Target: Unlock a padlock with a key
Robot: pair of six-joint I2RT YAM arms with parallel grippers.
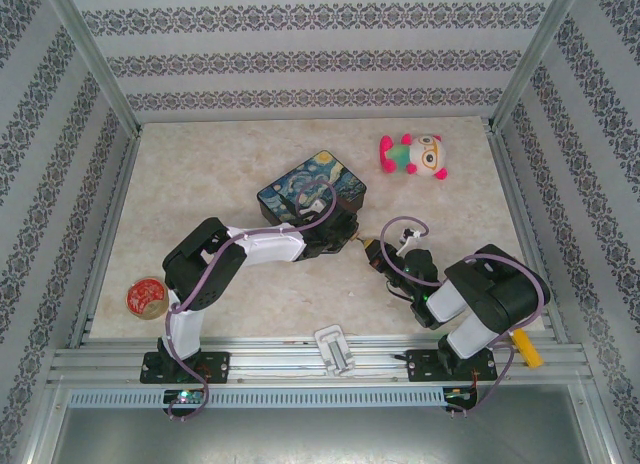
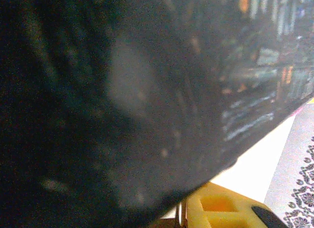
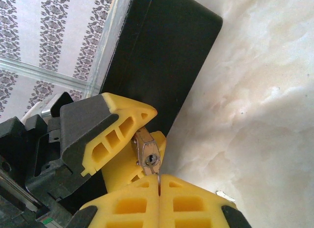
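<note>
The small brass padlock is pinched between the yellow fingers of my left gripper, with its keyhole end facing the right wrist camera. My right gripper is shut on the key. Only a thin blade tip sticks out, just below the keyhole and touching the padlock's end face. From above, the two grippers meet tip to tip in front of the painted tin, with the right gripper on the right. In the left wrist view a yellow finger shows under the dark tin.
The dark tin lies just behind the grippers. A pink plush toy sits at the back right and a round red-gold disc at the near left. A white part rests on the front rail. A small silvery bit lies on the table.
</note>
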